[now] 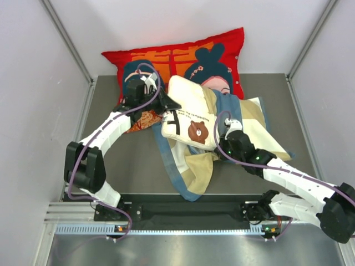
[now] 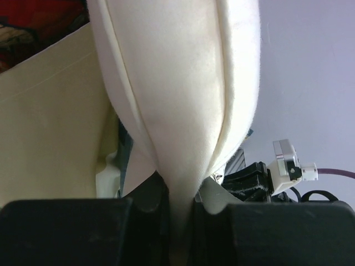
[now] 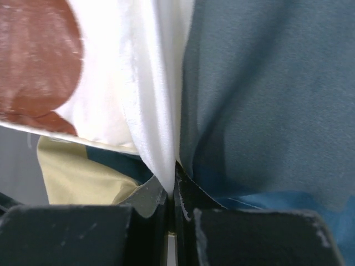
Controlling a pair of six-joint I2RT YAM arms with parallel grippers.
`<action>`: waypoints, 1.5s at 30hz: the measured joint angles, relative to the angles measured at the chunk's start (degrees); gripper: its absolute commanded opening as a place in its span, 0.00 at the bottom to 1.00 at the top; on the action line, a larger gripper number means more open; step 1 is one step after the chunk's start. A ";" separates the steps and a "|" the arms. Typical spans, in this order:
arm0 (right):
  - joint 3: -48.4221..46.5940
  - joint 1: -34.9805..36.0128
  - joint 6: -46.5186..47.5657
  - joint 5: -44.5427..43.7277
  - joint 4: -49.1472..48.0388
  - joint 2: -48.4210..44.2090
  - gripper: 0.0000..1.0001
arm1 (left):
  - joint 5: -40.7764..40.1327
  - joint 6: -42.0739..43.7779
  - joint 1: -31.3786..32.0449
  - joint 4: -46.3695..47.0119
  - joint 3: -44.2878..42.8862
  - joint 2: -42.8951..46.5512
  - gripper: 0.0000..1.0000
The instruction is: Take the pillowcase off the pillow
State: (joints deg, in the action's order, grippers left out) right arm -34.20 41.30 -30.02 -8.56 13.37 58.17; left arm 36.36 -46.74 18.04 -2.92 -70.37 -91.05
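Note:
The cream-white pillow (image 1: 186, 105) with its brown bear print lies mid-table, mostly out of the pillowcase (image 1: 191, 169), whose blue, tan and cream blocks spread under it and to its right. My left gripper (image 1: 168, 105) is at the pillow's left edge, shut on a thick fold of the pillow (image 2: 177, 83); in the left wrist view the gripper (image 2: 180, 194) pinches that fold. My right gripper (image 1: 222, 134) is at the pillow's right lower corner by the bear. In the right wrist view it (image 3: 173, 191) is shut on a white fold of the pillowcase (image 3: 161, 111) next to its blue block (image 3: 266, 100).
A large red cartoon-figure cushion (image 1: 172, 52) leans at the back, partly behind the pillow. A small orange patterned cloth (image 1: 145, 119) lies under my left arm. White walls close in left (image 1: 33, 111) and right (image 1: 333, 100). A metal rail (image 1: 166, 213) runs along the near edge.

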 measured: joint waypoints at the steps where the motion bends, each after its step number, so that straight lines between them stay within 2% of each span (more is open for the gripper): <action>1: 0.00 -0.02 -0.31 -0.68 0.31 0.04 0.00 | 0.59 0.20 -0.46 -0.39 -0.02 0.00 0.00; 6: -0.55 -1.73 -1.57 -1.95 1.95 2.14 0.00 | 2.49 1.49 -2.58 -2.29 1.25 1.09 0.00; 12: -1.88 -4.17 -1.51 -1.29 4.04 4.37 0.00 | 3.06 4.07 -3.82 -5.62 4.79 7.02 0.00; 15: -3.10 -4.37 -0.37 -0.66 5.49 4.42 0.06 | 3.02 5.35 -3.85 -5.64 7.10 9.90 0.00; 18: -4.00 -4.39 2.12 -0.11 7.30 4.26 0.30 | 1.01 7.54 -3.23 -6.19 10.14 12.39 0.00; 19: -4.26 -4.42 3.04 -0.07 8.11 3.98 0.48 | 0.07 8.17 -2.73 -6.43 10.75 12.85 0.00; 21: -4.83 -4.50 4.96 0.24 9.99 2.69 0.69 | -2.29 9.57 -0.85 -6.64 12.31 13.70 0.00; 22: -5.44 -4.63 5.99 0.26 11.28 1.84 0.82 | -3.69 10.10 0.42 -6.67 13.09 13.97 0.00; 25: -8.46 -5.31 9.49 1.22 13.38 -1.29 0.97 | -7.93 11.21 4.44 -6.62 15.63 14.19 0.00; 30: -19.23 -5.62 15.13 3.45 14.05 -6.12 1.00 | -14.23 12.20 11.13 -7.61 18.82 14.16 0.00; 34: -26.03 -5.66 17.92 3.26 12.33 -4.13 1.00 | -18.10 12.39 15.67 -7.39 19.41 14.16 0.00; 39: -28.61 -5.95 19.52 4.85 5.84 3.98 1.00 | -20.85 12.20 19.78 -5.75 22.53 15.32 0.00; 45: -28.52 -8.96 19.30 9.01 -1.22 16.11 1.00 | -21.88 10.99 21.62 -4.17 26.62 19.30 0.00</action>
State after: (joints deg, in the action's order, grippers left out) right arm -62.72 32.34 -10.72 0.45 12.14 74.28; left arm 14.48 -35.75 39.66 -7.09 -43.75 -71.75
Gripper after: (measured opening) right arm 0.996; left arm 0.169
